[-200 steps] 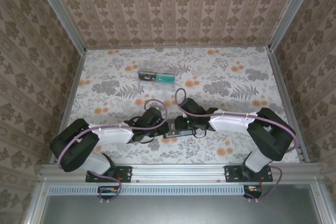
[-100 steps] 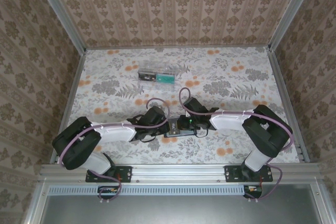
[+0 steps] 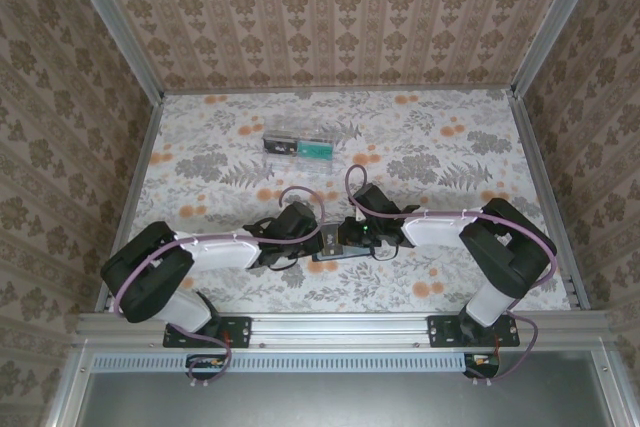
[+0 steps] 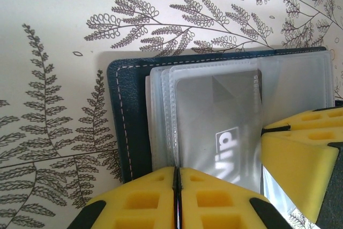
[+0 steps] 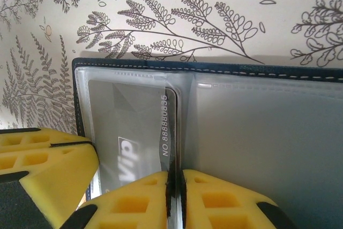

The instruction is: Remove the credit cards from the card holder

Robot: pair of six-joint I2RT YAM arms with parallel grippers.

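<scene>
At the near side of the flowered table (image 3: 450, 147), both arms reach inward and meet over the card holder (image 4: 126, 122), which lies open and flat on the cloth in the same spot as a second ago. The left gripper (image 4: 177, 197) is clenched, its yellow fingers pressed together at the lower edge of the clear plastic sleeves (image 4: 161, 116); whether it pinches a sleeve cannot be told. The right gripper (image 5: 174, 202) is nearly closed around the edge of the grey card (image 5: 134, 132) printed "VIP", which still sits in its sleeve. Since the earlier frame the right wrist has shifted slightly right, its cable loop with it. Farther back, the clear box (image 3: 297, 145) has not moved.
</scene>
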